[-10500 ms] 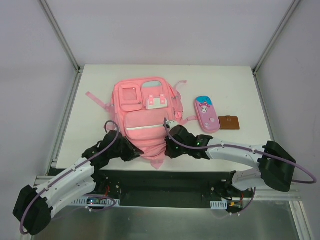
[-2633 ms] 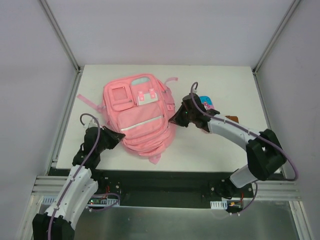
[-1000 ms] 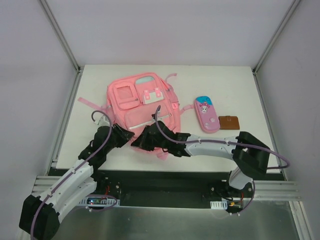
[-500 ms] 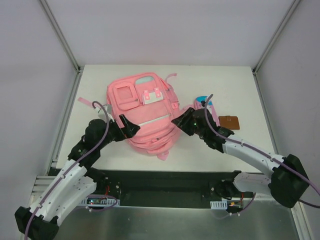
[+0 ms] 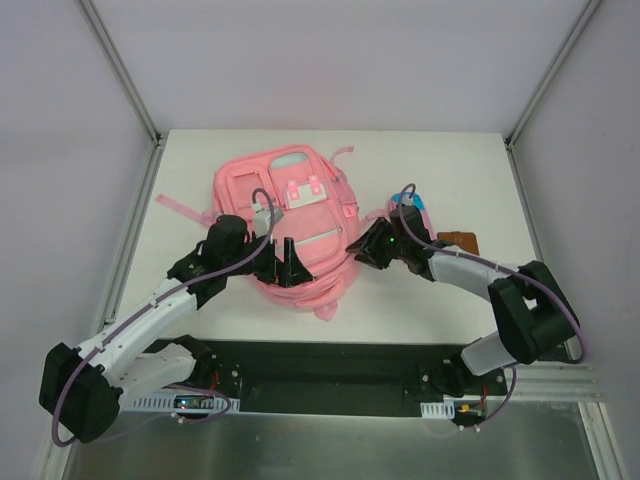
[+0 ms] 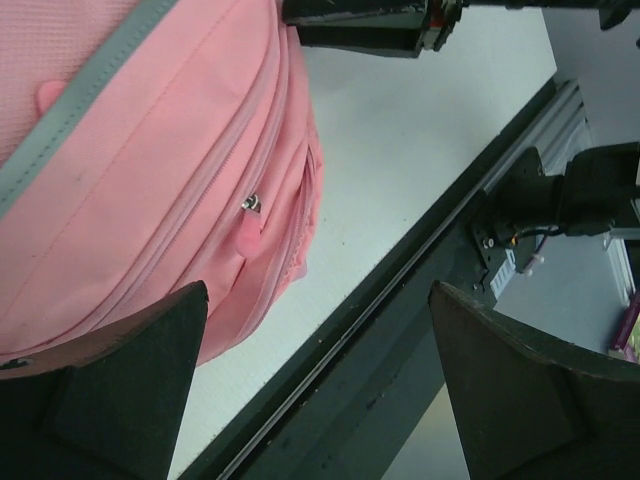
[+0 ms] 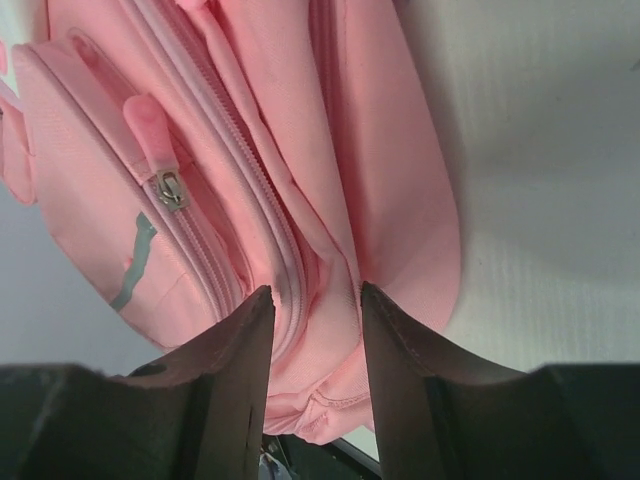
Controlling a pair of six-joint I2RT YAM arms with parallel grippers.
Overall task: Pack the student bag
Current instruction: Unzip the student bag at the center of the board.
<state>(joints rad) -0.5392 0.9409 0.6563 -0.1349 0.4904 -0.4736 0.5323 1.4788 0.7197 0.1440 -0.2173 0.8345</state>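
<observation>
The student bag [image 5: 285,205], a large pink backpack, lies front up in the middle of the table. My left gripper [image 5: 287,262] hovers over its lower front, jaws spread wide with nothing between them. In the left wrist view the gripper [image 6: 315,385] frames the table's near edge, with the bag [image 6: 150,150] and a pink zip pull [image 6: 246,225] up to the left. My right gripper [image 5: 358,246] sits at the bag's right side. In the right wrist view the gripper [image 7: 313,300] is partly open, straddling a fold of the bag [image 7: 390,180] beside its zip lines.
A pink cartoon pencil case [image 5: 410,204] lies right of the bag, mostly covered by the right arm. A brown wallet [image 5: 463,240] lies beyond it. The table's dark front rail [image 6: 400,330] runs just below the bag. Loose pink straps [image 5: 180,205] trail left.
The left gripper has swung right over the bag's lower front and opened wide. The right arm has left the bag's bottom edge for its right side, its jaws wider than a second ago.
</observation>
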